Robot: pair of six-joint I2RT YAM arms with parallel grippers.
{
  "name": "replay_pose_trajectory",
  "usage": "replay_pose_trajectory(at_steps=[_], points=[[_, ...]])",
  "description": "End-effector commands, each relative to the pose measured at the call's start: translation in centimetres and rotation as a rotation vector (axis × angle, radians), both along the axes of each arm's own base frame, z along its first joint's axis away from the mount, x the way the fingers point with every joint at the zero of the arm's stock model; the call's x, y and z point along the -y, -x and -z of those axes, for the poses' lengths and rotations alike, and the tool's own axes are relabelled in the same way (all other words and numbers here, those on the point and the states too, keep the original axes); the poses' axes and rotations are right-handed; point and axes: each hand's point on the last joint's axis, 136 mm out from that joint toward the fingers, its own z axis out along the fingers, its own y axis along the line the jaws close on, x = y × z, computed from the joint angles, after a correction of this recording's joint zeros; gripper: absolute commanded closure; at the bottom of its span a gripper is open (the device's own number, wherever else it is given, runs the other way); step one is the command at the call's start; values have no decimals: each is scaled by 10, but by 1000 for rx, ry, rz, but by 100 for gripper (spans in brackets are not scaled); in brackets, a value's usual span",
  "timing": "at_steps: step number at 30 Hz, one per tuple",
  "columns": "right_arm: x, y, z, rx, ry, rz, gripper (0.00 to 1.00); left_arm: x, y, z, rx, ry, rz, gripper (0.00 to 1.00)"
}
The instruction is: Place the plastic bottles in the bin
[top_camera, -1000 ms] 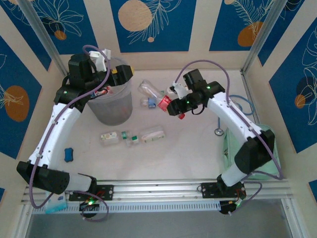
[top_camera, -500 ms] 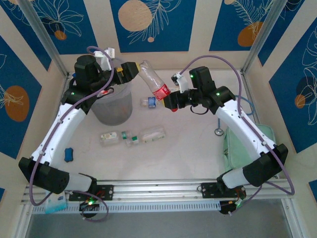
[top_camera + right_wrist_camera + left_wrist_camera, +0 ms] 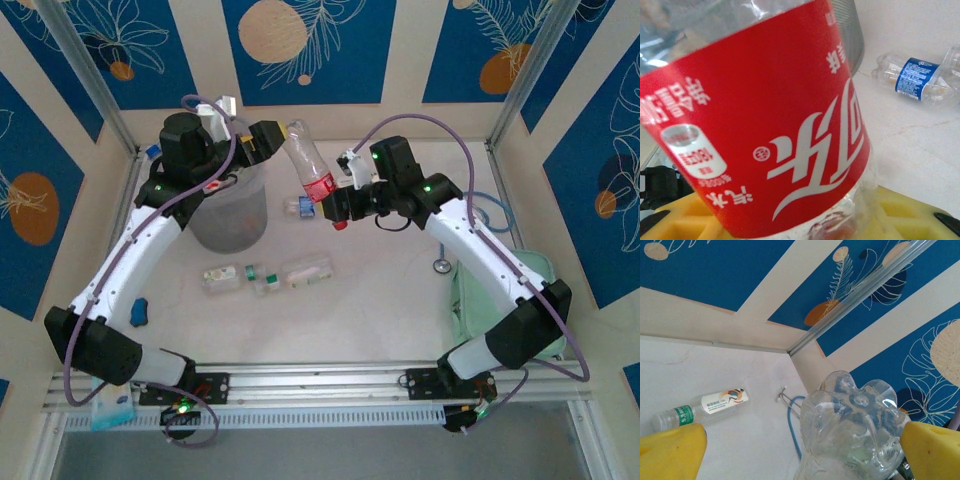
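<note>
Right end effector (image 3: 336,207) clamps red-labelled bottle (image 3: 308,160) near bin (image 3: 228,225) rim; left end effector (image 3: 268,140) gapes around its base.

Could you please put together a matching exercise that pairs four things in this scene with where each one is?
Things:
1. red-label bottle
2. bin
3. pale green case
4. blue-label bottle

Places:
A. at the right edge of the table
B. lifted, in the right gripper
C. lying on the table near the bin
D. standing upright, far left of the table

Pairs: 1-B, 2-D, 3-A, 4-C
</note>
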Motion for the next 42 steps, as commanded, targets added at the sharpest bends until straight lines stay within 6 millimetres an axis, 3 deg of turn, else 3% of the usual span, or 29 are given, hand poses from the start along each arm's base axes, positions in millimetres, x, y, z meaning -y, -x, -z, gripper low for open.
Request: replay_pose_trajectory(at_steps=[1,12,18,22,31,38,40,42], points=[[-15,1,-12,45,-43,-54,80,15,6,7,-4,-9,54,0],[-2,-26,-1,-46,-88,85,82,12,0,2,22,33,30,0],[-26,-9,-7,-21,-138,-34,82,11,-14,21,-38,14,-13,0],[-38,0,-1,-31,-114,-93,82,13,-22,24,-44,67,-9,0],[-45,7,20,-80,-52,-124,82,11,-25,22,-39,67,-18,34],[-45,6,17,-59,-51,-123,78,9,-23,14,-22,44,-20,61],[-45,5,13,-46,-55,-124,68,8,-24,9,-8,40,-21,64],[-44,6,8,-31,-56,-130,45,6,-25,2,7,39,-21,66]])
